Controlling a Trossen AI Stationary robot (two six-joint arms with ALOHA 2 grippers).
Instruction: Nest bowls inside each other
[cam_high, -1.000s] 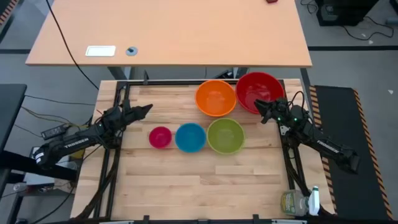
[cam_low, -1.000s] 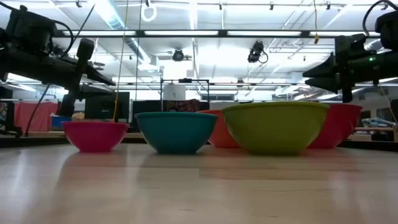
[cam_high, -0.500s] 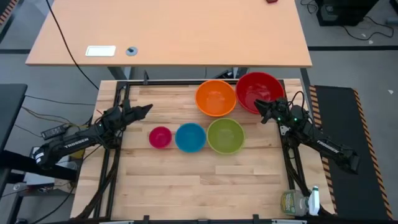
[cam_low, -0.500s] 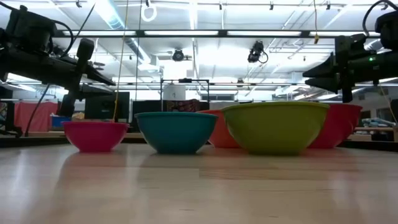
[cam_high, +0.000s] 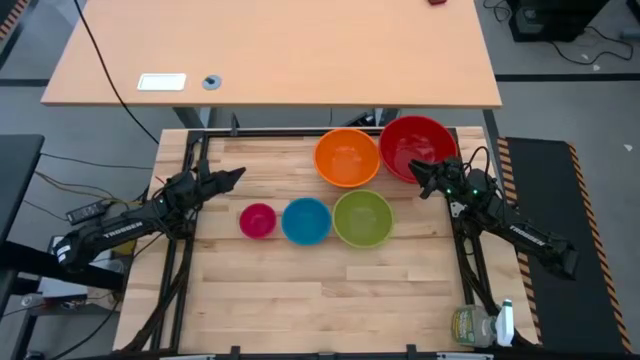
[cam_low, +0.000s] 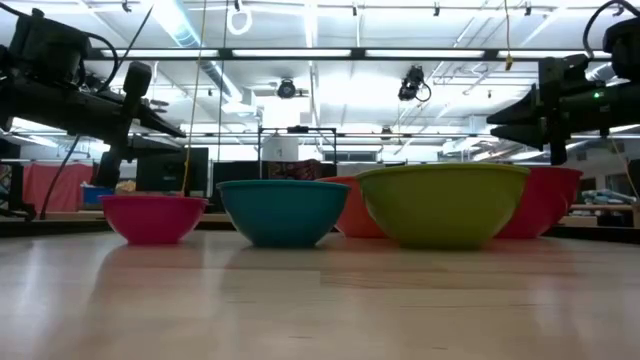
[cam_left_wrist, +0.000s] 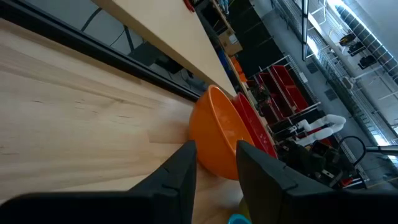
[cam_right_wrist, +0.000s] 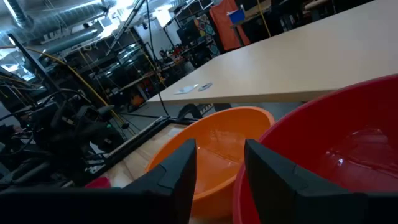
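We see no bowl nested yet; right gripper (cam_high: 418, 172) parted, empty, beside red bowl (cam_high: 414, 143); left gripper (cam_high: 233, 176) partly open. Next: grasp orange bowl (cam_high: 346, 156).

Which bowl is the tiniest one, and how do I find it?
Look at the wooden table and find the row of three bowls near its middle. The pink bowl sits at the end nearest the left arm, next to the blue bowl. It is the smallest and the only pink one.

Five bowls (one each: red bowl (cam_high: 415, 142), orange bowl (cam_high: 346, 157), lime green bowl (cam_high: 362, 218), blue bowl (cam_high: 306, 221), pink bowl (cam_high: 258, 220)); two end effectors: left end effector (cam_high: 236, 175), right end effector (cam_high: 415, 170).
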